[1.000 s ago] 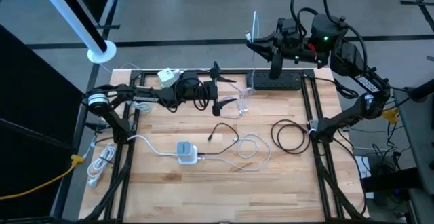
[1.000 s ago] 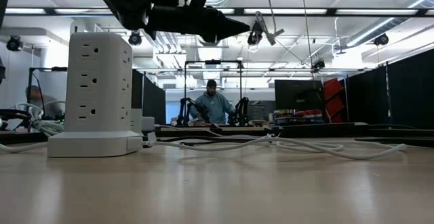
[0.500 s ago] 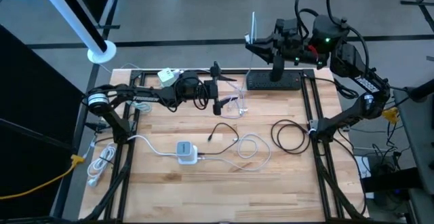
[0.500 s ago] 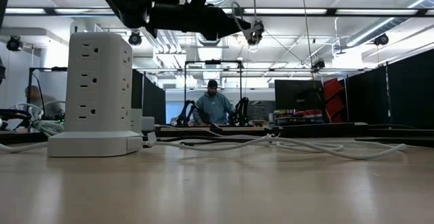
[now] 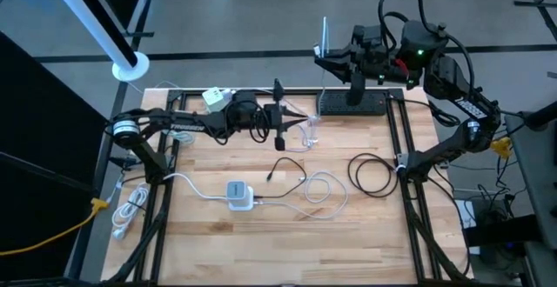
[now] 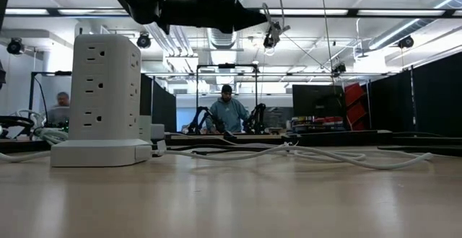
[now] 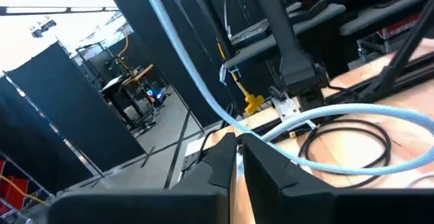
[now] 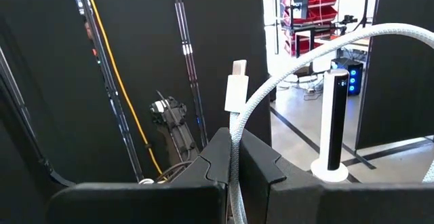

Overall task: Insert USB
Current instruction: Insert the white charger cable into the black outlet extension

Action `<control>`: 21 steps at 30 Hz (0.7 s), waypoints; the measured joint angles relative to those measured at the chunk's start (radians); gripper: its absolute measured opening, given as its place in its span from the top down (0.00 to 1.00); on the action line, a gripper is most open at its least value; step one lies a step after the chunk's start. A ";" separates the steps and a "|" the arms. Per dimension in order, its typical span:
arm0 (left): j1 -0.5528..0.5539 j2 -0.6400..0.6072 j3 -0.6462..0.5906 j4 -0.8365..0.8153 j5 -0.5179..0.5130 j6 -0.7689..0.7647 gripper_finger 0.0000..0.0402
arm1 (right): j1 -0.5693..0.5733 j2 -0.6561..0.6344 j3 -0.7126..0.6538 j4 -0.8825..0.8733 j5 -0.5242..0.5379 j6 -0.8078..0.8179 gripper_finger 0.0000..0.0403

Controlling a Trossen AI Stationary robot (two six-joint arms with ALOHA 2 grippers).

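High view, left to right: the power strip tower [image 5: 239,195] stands on the table [image 5: 218,252]. Above the table's far edge, the left gripper [image 5: 280,116] is pinched on the white cable [image 7: 352,112]. Off the far edge, right of the middle, the right gripper [image 8: 232,157] is clamped on the same cable, its USB plug [image 8: 237,85] sticking up just past the fingertips.

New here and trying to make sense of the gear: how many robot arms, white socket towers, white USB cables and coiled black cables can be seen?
robot arms: 2, left arm and right arm
white socket tower: 1
white USB cables: 2
coiled black cable: 1
Total: 6
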 joint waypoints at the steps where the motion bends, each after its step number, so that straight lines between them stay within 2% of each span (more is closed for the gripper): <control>1: 0.000 0.000 0.000 -0.014 0.000 0.014 0.93 | 0.000 0.000 0.000 -0.001 0.000 0.000 0.99; 15: 0.000 0.002 0.000 -0.089 -0.001 0.066 0.50 | 0.000 0.000 0.000 -0.026 -0.003 -0.002 0.99; 21: -0.011 0.043 0.001 -0.060 -0.001 0.069 0.44 | 0.000 0.000 0.000 -0.025 -0.007 -0.006 0.99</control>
